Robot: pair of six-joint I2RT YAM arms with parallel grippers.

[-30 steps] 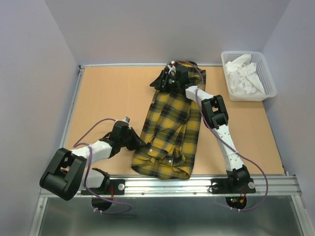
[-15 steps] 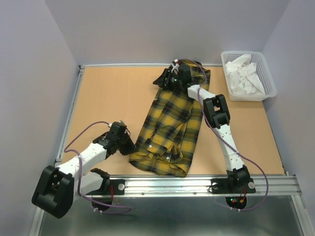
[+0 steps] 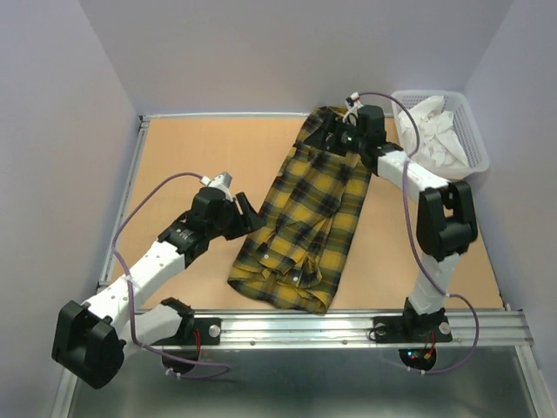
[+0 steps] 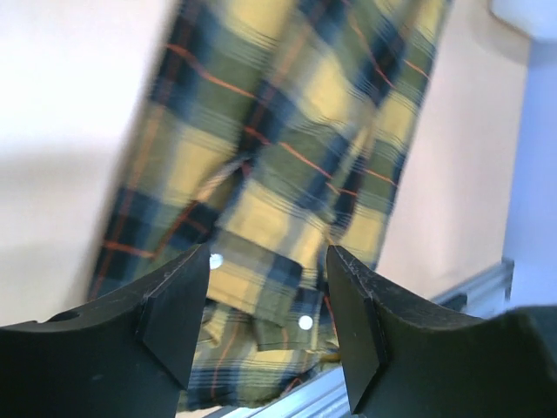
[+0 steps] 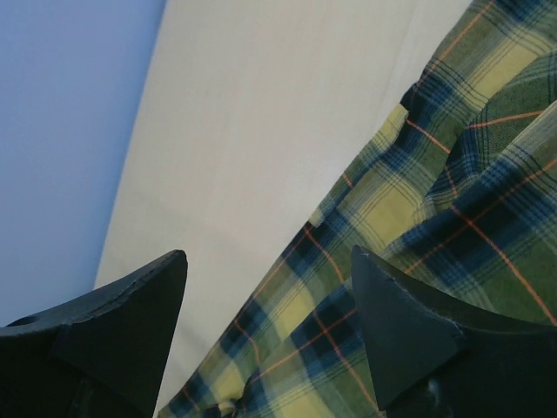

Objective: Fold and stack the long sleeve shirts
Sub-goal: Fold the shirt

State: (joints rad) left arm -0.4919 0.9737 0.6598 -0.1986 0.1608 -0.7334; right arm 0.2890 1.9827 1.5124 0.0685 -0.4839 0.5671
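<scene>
One long sleeve shirt [image 3: 313, 213], yellow and dark plaid, lies folded into a long strip from the far middle of the table to its near edge. My left gripper [image 3: 251, 218] hovers open at the strip's left edge. In the left wrist view the shirt [image 4: 287, 148] and its white buttons show below the empty gap of that gripper [image 4: 265, 326]. My right gripper [image 3: 331, 137] is open over the strip's far end. In the right wrist view the shirt [image 5: 435, 226] lies under the gripper [image 5: 270, 335], which holds nothing.
A white basket [image 3: 477, 148] full of white cloths stands at the far right corner, close to the right forearm. A metal rail [image 3: 348, 324] runs along the near edge, just beyond the shirt's hem. Bare tabletop [image 3: 191, 157] lies left of the shirt.
My left gripper opened, let go of the shirt's left edge and moved away from the rail. The right arm swung right, dragging the shirt's far end right, and its jaws widened.
</scene>
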